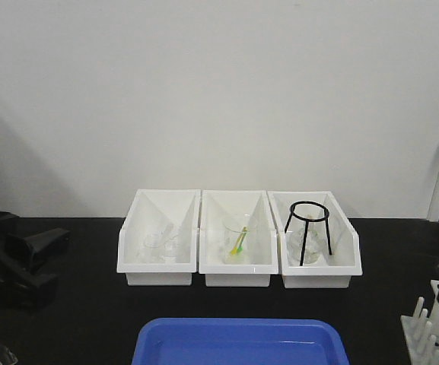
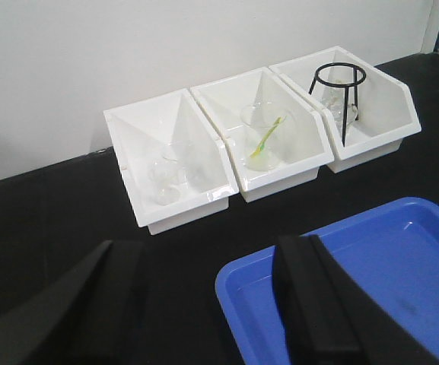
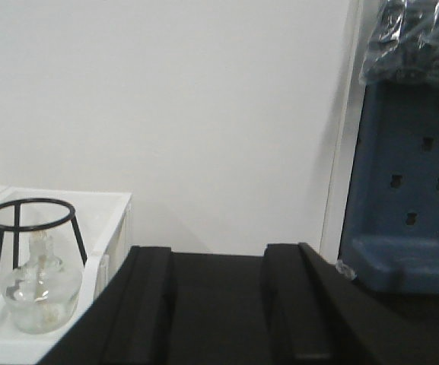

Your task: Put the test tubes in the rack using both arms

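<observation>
Currently both pincers stand parted and hold nothing: the left pincer hovers over the black counter beside the blue tray, the right pincer near the tripod bin. A white rack sits at the counter's right edge; no tubes are discernible.

blue tray cropped (bottom edge), rack cut off
</observation>
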`<state>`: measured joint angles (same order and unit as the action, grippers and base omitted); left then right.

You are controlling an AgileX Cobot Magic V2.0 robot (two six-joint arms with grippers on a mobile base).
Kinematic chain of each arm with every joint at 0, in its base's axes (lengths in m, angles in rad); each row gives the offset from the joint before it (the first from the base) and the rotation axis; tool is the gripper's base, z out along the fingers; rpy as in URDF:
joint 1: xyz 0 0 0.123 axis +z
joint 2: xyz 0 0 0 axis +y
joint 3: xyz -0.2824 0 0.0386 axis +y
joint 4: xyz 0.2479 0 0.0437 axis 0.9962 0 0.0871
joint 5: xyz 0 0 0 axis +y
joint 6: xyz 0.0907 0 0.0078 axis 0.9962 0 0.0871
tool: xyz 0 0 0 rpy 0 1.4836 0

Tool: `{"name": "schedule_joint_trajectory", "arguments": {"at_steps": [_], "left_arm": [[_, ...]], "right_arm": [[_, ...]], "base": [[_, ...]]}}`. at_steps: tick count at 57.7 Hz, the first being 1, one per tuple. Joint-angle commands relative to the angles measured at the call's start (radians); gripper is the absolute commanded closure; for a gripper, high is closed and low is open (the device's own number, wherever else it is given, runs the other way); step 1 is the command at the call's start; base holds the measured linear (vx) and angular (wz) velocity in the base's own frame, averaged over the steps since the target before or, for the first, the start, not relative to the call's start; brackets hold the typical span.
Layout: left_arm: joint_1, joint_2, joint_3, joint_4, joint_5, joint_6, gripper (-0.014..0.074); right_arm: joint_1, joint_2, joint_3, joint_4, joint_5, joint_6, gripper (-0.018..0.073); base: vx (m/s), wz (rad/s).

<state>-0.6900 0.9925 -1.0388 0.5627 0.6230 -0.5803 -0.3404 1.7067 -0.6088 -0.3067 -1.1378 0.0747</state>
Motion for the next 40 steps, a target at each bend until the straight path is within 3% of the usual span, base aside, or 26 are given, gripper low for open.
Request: {"name": "schedule_joint_trajectory", "arguments": {"at_steps": [1,17,27,40], "left_arm": [[-0.007,-0.019,-0.037,0.02,-0.059,-0.005,0.0119],[-0.007,-0.019,-0.037,0.02,-0.058,-0.005,0.0119],[-0.007,-0.019,-0.037,0.02,-0.036,-0.005,0.0119],[-0.007,-0.019,-0.037,0.02,0.03,-0.005,0.0139]], "right_arm": [[-0.004,-0.069,-0.017,0.002,-0.198,0.011,0.0199],[0.0,-0.157,-0.017,-0.001,-0.185,0.054,0.0202],[0.0,-0.264,-0.017,-0.026,-0.093,0.129,0.0215],[0.0,-0.498,-0.017,-0.237,0.196,0.334,0.032]], "base": [[0.0,0.0],[0.0,0.0],[0.0,0.0],[0.0,0.0]]}}
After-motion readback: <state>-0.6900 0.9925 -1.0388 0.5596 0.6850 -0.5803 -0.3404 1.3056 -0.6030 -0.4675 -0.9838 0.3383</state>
